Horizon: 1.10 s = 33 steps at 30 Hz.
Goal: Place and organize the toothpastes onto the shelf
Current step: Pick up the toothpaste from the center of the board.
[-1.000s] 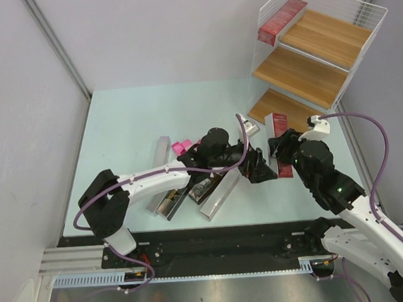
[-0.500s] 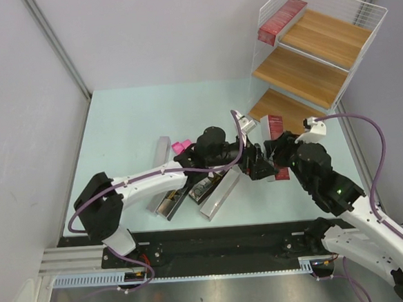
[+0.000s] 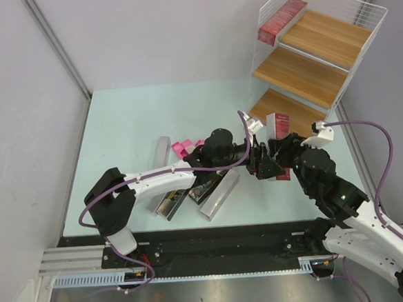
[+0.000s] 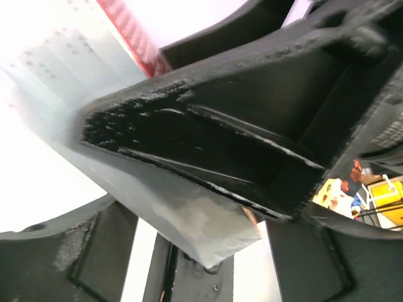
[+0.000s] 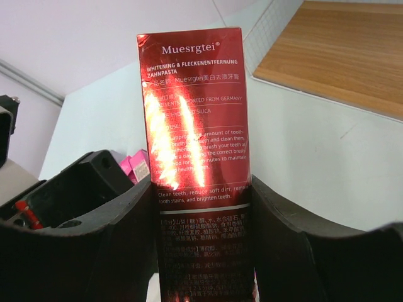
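My right gripper (image 3: 283,156) is shut on a dark red toothpaste carton (image 3: 278,126), which stands up between the fingers in the right wrist view (image 5: 198,126). My left gripper (image 3: 261,163) sits right beside it and is closing on the same carton (image 3: 254,126), seen close up in the left wrist view (image 4: 189,207). The white wire shelf (image 3: 358,15) stands at the far right with one dark red carton (image 3: 282,19) on its top board. Pink cartons (image 3: 182,148) and silver-grey cartons (image 3: 218,193) lie on the table under the left arm.
Another silver-grey carton (image 3: 161,152) lies left of the pink ones. The shelf's lowest wooden board (image 5: 340,50) is just beyond the held red carton. Grey walls border the table on the left and right.
My left gripper has moved right and now sits against the right gripper. The right gripper has stayed in place with the red carton.
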Each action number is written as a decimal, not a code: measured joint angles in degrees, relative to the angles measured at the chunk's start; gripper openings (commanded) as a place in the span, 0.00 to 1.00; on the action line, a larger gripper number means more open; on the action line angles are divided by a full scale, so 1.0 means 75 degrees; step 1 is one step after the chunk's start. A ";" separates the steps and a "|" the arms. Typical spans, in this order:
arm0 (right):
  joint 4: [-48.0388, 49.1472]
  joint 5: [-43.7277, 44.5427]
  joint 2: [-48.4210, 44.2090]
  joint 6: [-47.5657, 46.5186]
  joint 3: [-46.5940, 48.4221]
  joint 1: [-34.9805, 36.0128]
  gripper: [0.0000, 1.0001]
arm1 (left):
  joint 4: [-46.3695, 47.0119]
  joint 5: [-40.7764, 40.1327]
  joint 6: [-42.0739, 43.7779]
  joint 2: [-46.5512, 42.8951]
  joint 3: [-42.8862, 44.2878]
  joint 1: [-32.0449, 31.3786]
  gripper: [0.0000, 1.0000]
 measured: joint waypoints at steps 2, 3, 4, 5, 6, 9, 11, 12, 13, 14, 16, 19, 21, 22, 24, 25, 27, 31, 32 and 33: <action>0.0050 0.0090 -0.0172 0.0058 -0.0105 0.0009 0.40 | 0.0087 -0.0041 -0.0015 -0.0003 -0.0003 -0.0061 0.63; 0.0052 0.0160 -0.0271 0.0070 -0.0149 0.0020 0.42 | 0.0143 -0.0032 -0.0035 -0.0006 -0.0026 -0.0082 0.59; 0.0070 0.0192 -0.0326 0.0076 -0.0181 0.0020 0.43 | 0.0189 -0.0073 -0.0052 -0.0023 -0.0055 -0.0117 0.49; 0.0087 0.0227 -0.0358 0.0087 -0.0207 0.0023 0.43 | 0.0224 -0.0108 -0.0067 -0.0058 -0.0102 -0.0143 0.44; 0.0134 0.0210 -0.0411 0.0102 -0.0219 0.0023 0.45 | 0.0178 -0.0245 -0.0128 -0.0105 -0.0163 -0.0146 0.39; 0.0248 0.0224 -0.0571 0.0035 -0.0219 0.0038 0.52 | 0.0157 -0.0350 -0.0204 -0.0178 -0.0286 -0.0055 0.32; 0.0283 0.0219 -0.0603 0.0006 -0.0219 0.0038 0.57 | 0.0154 -0.0414 -0.0198 -0.0201 -0.0291 -0.0047 0.31; 0.0300 0.0219 -0.0606 0.0000 -0.0219 0.0038 0.63 | 0.0154 -0.0437 -0.0198 -0.0207 -0.0294 -0.0047 0.31; 0.0318 0.0213 -0.0606 -0.0017 -0.0219 0.0038 0.66 | 0.0152 -0.0443 -0.0198 -0.0213 -0.0294 -0.0047 0.31; 0.0326 0.0210 -0.0609 -0.0038 -0.0219 0.0038 0.72 | 0.0152 -0.0452 -0.0187 -0.0216 -0.0297 -0.0047 0.31; 0.0373 0.0166 -0.0662 -0.0055 -0.0219 0.0038 0.78 | 0.0146 -0.0475 -0.0131 -0.0245 -0.0332 -0.0032 0.31; 0.0493 0.0090 -0.0886 -0.0166 -0.0219 0.0044 0.90 | -0.0087 -0.0504 0.0020 -0.0326 -0.0385 0.0114 0.32; 0.0603 0.0029 -0.1139 -0.0341 -0.0219 0.0044 0.97 | -0.0315 -0.0472 0.0154 -0.0437 -0.0446 0.0312 0.31; 0.0664 0.0003 -0.1279 -0.0431 -0.0219 0.0044 0.99 | -0.0437 -0.0411 0.0233 -0.0522 -0.0484 0.0460 0.31; 0.0816 -0.0085 -0.1556 -0.0656 -0.0219 0.0044 1.00 | -0.0679 -0.0166 0.0373 -0.0711 -0.0498 0.0807 0.32; 0.0921 -0.0154 -0.1705 -0.0804 -0.0216 0.0044 1.00 | -0.0743 -0.0006 0.0458 -0.0801 -0.0498 0.0988 0.32; 0.1064 -0.0350 -0.1851 -0.1078 -0.0187 0.0041 1.00 | -0.0833 0.0414 0.0577 -0.0994 -0.0493 0.1309 0.33; 0.1119 -0.1145 -0.1623 -0.1661 0.0181 0.0044 1.00 | -0.0883 0.1635 0.0705 -0.1119 -0.0117 0.1775 0.33; 0.1128 -0.1431 -0.1472 -0.1827 0.0347 0.0044 1.00 | -0.0845 0.1970 0.0694 -0.1119 -0.0003 0.1792 0.33; 0.1145 -0.1775 -0.1323 -0.2002 0.0498 0.0044 1.00 | -0.0691 0.2530 0.0664 -0.1119 0.0131 0.1798 0.32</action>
